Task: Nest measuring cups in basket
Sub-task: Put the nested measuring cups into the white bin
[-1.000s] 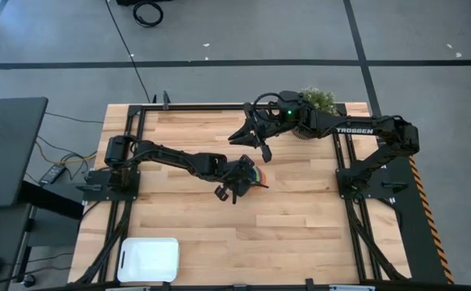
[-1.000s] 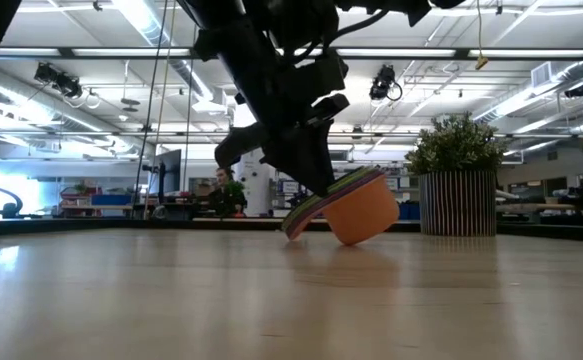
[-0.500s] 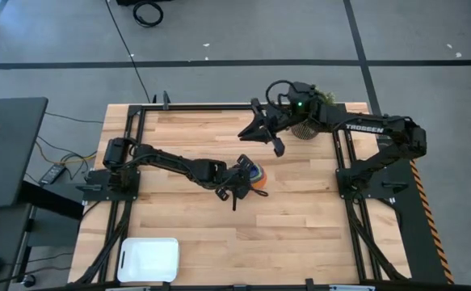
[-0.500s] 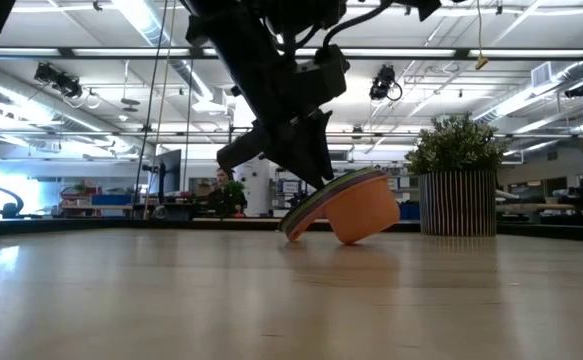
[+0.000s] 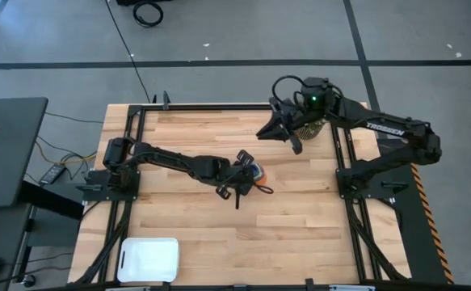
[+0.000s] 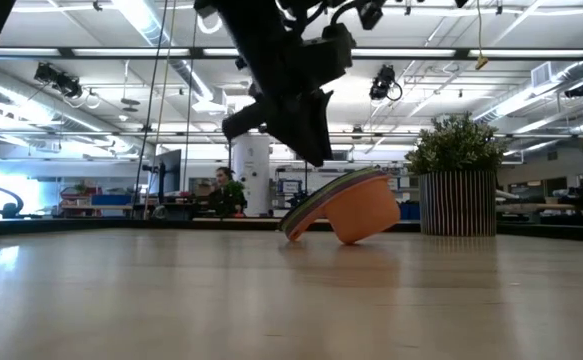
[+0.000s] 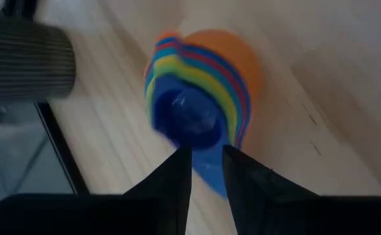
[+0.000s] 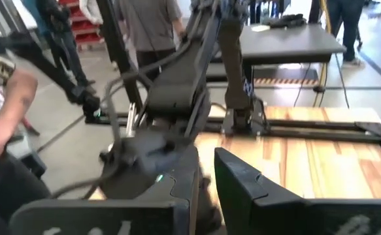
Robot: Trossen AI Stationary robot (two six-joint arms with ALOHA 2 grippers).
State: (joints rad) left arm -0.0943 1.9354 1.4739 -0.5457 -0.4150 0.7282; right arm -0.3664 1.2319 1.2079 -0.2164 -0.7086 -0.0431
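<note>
Stack of nested measuring cups (image 6: 346,208) tilted on worktop (image 5: 300,210); left gripper (image 5: 246,179) fingers released just above, right gripper (image 5: 282,136) fingers narrowly parted, empty.

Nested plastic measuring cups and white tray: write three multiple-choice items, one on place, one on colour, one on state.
1. Where is the white rectangular plastic tray?
A. table's near-left corner
B. beside the potted plant
C. under the cups

2. What colour is the outermost cup of the nested plastic measuring cups?
A. green
B. orange
C. white

3. How does the stack rest?
A. tilted on the wooden table
B. upside down
C. inside the tray

A: the high view shows it there. B: orange shell in the low view. A: it leans on its side.
</note>
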